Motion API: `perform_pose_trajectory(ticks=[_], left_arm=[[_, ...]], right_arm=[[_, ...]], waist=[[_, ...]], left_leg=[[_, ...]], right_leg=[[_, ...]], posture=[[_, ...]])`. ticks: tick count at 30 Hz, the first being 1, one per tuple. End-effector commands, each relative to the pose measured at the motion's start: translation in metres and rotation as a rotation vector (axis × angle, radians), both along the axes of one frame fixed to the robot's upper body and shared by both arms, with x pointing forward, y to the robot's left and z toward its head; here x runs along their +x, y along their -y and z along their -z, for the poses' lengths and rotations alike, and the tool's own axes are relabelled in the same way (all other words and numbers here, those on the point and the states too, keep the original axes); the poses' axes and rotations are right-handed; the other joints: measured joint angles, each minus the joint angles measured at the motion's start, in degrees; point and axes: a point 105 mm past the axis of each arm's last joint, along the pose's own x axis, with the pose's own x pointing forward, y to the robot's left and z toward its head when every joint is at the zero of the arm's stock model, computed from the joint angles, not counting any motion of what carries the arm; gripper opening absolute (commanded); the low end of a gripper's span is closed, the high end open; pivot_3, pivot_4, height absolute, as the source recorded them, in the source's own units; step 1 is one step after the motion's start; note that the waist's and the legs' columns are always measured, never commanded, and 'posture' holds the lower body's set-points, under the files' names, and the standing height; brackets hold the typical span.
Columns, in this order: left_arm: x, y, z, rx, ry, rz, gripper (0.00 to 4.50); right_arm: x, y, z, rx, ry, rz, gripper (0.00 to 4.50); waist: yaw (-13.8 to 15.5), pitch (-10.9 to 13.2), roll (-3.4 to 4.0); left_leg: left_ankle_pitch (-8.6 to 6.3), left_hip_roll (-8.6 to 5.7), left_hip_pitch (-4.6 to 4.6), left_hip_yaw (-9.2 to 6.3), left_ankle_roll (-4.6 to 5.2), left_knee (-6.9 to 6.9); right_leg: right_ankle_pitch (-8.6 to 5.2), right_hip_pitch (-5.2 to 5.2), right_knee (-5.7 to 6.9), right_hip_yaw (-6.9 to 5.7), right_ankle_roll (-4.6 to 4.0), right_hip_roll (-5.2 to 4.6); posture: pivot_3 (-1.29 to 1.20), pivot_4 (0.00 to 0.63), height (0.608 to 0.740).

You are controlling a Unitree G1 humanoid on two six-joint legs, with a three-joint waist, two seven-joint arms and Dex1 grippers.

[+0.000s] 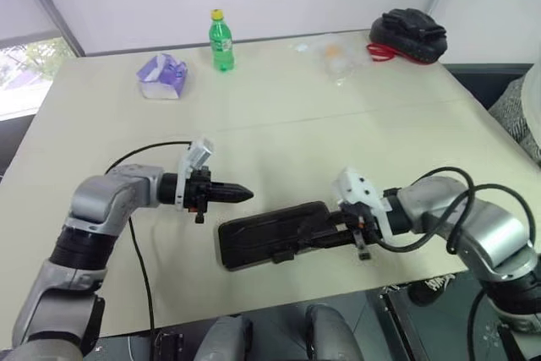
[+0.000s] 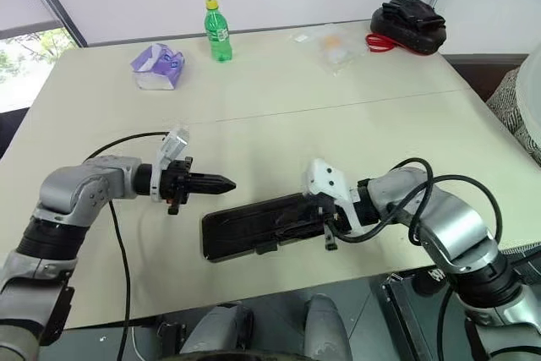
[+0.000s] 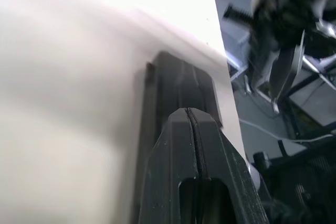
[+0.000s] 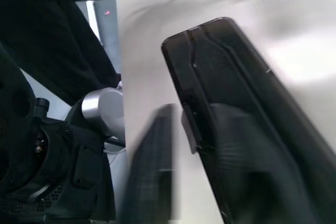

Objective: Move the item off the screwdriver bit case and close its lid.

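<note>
Green soda bottle (image 1: 221, 41), purple tissue pack (image 1: 162, 76), clear plastic bag (image 1: 332, 56), black bag (image 1: 409, 35), beige table (image 1: 279, 116)

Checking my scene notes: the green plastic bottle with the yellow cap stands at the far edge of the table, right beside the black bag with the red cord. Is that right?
Not quite. In the left eye view the green plastic bottle with the yellow cap does stand at the far edge, but beside the crumpled purple packet. The black bag with the red cord lies well apart, at the far right corner.
</note>
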Motion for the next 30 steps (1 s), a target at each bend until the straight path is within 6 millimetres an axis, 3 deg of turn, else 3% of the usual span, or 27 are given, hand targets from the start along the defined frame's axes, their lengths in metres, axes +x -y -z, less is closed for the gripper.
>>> perform_pose_trajectory(ticks=[1, 8, 15, 21, 30], left_arm=[[0.003, 0.010, 0.000, 0.016, 0.028, 0.040, 0.00], [-0.017, 0.031, 0.011, 0.045, 0.013, 0.179, 0.00], [0.005, 0.033, 0.036, 0.100, 0.063, 0.082, 0.00], [0.021, 0.039, 0.035, 0.062, 0.088, 0.021, 0.00], [0.019, 0.051, 0.047, 0.087, 0.111, 0.039, 0.00]], right_arm=[[-0.004, -0.008, 0.008, -0.007, 0.018, -0.016, 0.06], [-0.011, -0.012, 0.032, -0.048, -0.014, 0.002, 0.06], [-0.007, -0.016, 0.043, -0.057, -0.003, 0.064, 0.06], [-0.006, -0.016, 0.045, -0.058, 0.005, 0.095, 0.06], [-0.005, -0.015, 0.052, -0.084, 0.028, 0.127, 0.06]], waist=[[0.02, 0.01, -0.02], [0.04, 0.04, -0.08], [0.18, 0.05, -0.08], [0.33, 0.05, -0.08], [0.32, 0.05, -0.09]], left_leg=[[0.00, 0.00, -0.01, 0.01, 0.00, 0.00], [0.00, -0.01, -0.05, 0.00, 0.00, 0.01], [0.00, -0.01, -0.04, 0.01, 0.00, 0.03], [0.00, -0.02, -0.05, 0.01, 0.00, 0.03], [0.00, -0.02, -0.04, 0.03, 0.00, 0.05]], right_leg=[[0.00, 0.00, 0.00, 0.00, 0.00, 0.00], [0.00, -0.03, 0.00, 0.01, 0.00, 0.00], [0.00, -0.03, 0.02, 0.00, 0.00, 0.00], [0.00, -0.02, 0.00, 0.00, 0.01, 0.00], [0.02, -0.02, 0.01, 0.01, 0.03, 0.00]], posture=[[0.00, 0.150, 0.740], [0.00, 0.150, 0.740], [0.00, 0.150, 0.740], [0.00, 0.150, 0.740], [0.00, 0.150, 0.740]])
